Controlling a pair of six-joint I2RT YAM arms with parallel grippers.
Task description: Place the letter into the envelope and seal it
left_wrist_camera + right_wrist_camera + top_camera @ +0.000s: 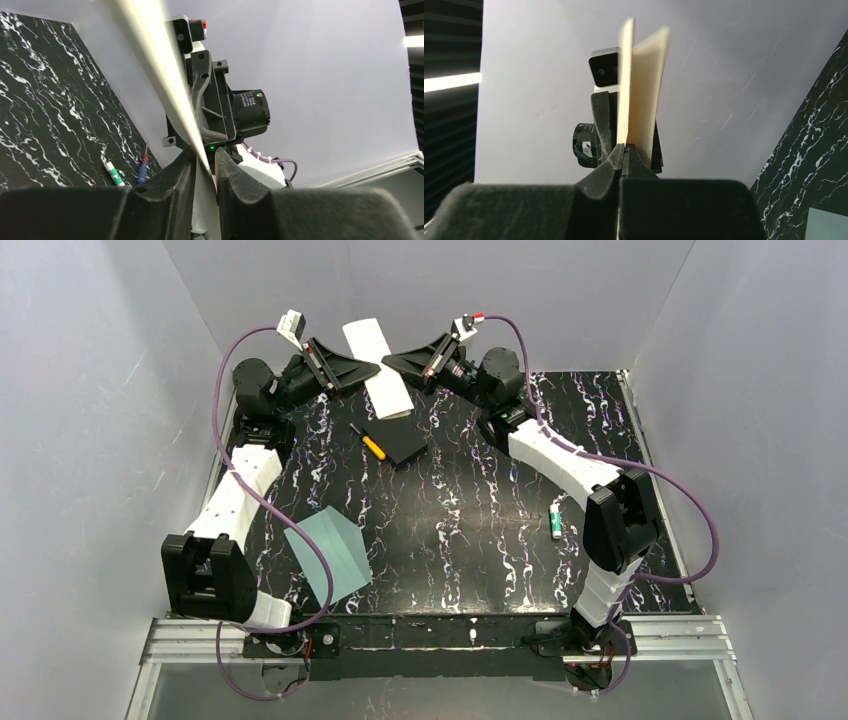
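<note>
The right gripper (392, 361) pinches the folded cream paper letter (370, 340) aloft and the left gripper is closing on its opposite edge; the pale teal paper envelope (330, 555) lies well apart.

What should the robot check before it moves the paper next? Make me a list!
1. Right gripper pinching the letter: ok.
2. Left gripper pinching it too: not yet, still closing.
3. Letter held up off the table: ok.
4. Envelope lying free on the table: ok.
5. Envelope flap open: cannot tell.
6. Low path clear: not ok, a screwdriver and a black pad lie below the letter.
</note>
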